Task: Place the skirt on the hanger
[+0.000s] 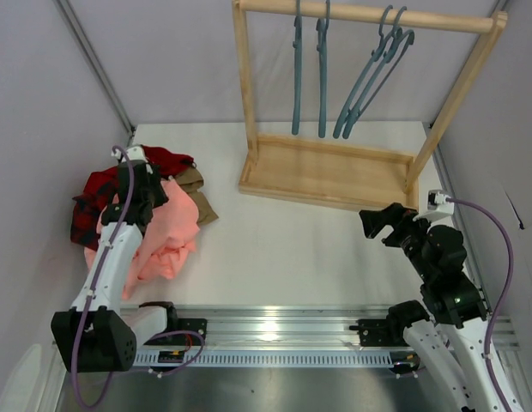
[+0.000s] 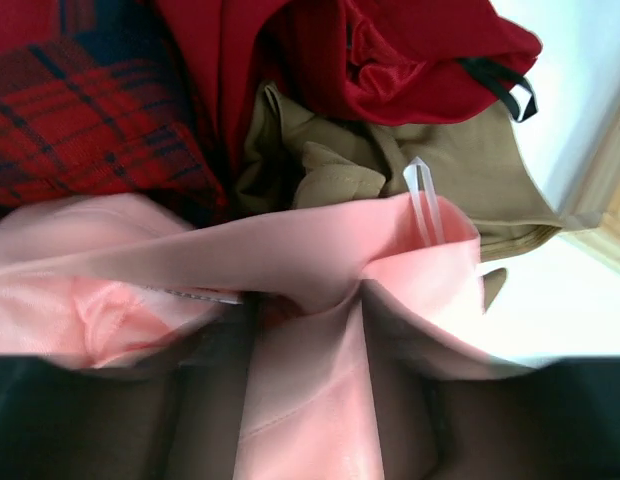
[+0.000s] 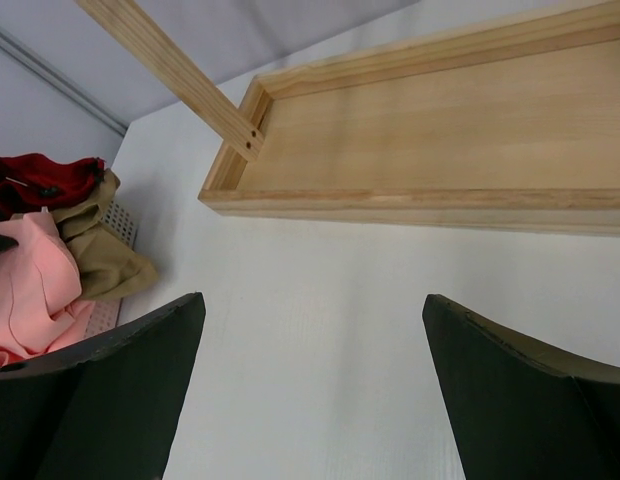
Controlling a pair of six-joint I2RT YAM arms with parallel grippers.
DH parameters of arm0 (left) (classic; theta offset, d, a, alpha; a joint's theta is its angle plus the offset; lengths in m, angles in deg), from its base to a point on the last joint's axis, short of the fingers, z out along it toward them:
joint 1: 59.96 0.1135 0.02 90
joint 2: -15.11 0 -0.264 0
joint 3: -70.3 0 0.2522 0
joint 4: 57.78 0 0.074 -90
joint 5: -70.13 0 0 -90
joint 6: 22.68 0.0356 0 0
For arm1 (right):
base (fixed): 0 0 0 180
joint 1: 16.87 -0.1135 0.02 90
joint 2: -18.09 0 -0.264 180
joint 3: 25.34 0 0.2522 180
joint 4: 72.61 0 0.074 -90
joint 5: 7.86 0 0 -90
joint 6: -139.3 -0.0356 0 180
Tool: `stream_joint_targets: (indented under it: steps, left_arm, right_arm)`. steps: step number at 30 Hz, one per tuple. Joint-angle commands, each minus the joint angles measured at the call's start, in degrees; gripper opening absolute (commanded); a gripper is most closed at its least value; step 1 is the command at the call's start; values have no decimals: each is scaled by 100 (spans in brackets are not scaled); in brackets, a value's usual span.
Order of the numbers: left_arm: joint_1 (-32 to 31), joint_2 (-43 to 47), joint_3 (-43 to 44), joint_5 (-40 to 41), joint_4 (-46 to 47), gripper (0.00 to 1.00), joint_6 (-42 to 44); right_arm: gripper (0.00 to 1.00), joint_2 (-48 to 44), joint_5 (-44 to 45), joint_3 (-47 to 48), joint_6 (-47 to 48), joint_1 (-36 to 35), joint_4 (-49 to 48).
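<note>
- The skirt (image 1: 170, 230) is heaped at the left of the table (image 1: 283, 245), well apart from the four teal hangers (image 1: 322, 69).
- A raised fold of it is enclosed by the left gripper (image 2: 308, 320), its jaws partly closed; whether the cloth is pinched cannot be told.
- A tan garment (image 2: 470, 170) and a dark red garment (image 2: 390, 60) are piled against it.
- The hangers are hung on a wooden rack (image 1: 326, 172).
- The right gripper (image 3: 315, 330) is held wide open and empty near the rack.

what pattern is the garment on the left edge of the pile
The soft red cloth garment is plaid with dark stripes; best in the left wrist view.
</note>
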Motion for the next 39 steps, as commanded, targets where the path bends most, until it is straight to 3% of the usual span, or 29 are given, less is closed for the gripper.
stream_joint_targets:
  steps: [1, 3, 4, 8, 12, 22, 26, 27, 34, 39]
  left_arm:
    - [29, 283, -119, -219, 321, 33, 94]
    - [29, 546, -120, -237, 304, 16, 60]
    - [29, 634, -85, -219, 278, 0, 25]
    - [37, 1065, 336, -280, -151, 0, -20]
    - [-33, 1469, 1302, -596, -732, 0, -46]
    - [-850, 1479, 3990, -1827, -1805, 0, -73]
    - [-850, 822, 5423, -1521, -2419, 0, 33]
    - [-850, 698, 6174, -1311, -2516, 0, 50]
    - [-850, 152, 7227, -378, -2500, 0, 68]
    - [-850, -94, 8018, -693, -2141, 0, -169]
  right_arm:
    - [99, -50, 284, 382, 72, -19, 76]
    - [99, -85, 293, 391, 90, -27, 94]
    - [99, -111, 267, 399, 90, -19, 94]
    - [99, -112, 170, 435, -59, -19, 138]
    - [99, -138, 187, 487, -305, -19, 243]
    - [99, -147, 1294, 1058, -938, -10, 1253]
    - [99, -68, 1287, 1190, -965, -10, 1474]
    - [99, -50, 1182, 1191, -947, -10, 1491]
    - [99, -94, 821, 1024, -991, -10, 1509]
    - [99, 81, -379, 515, -842, -19, 553]
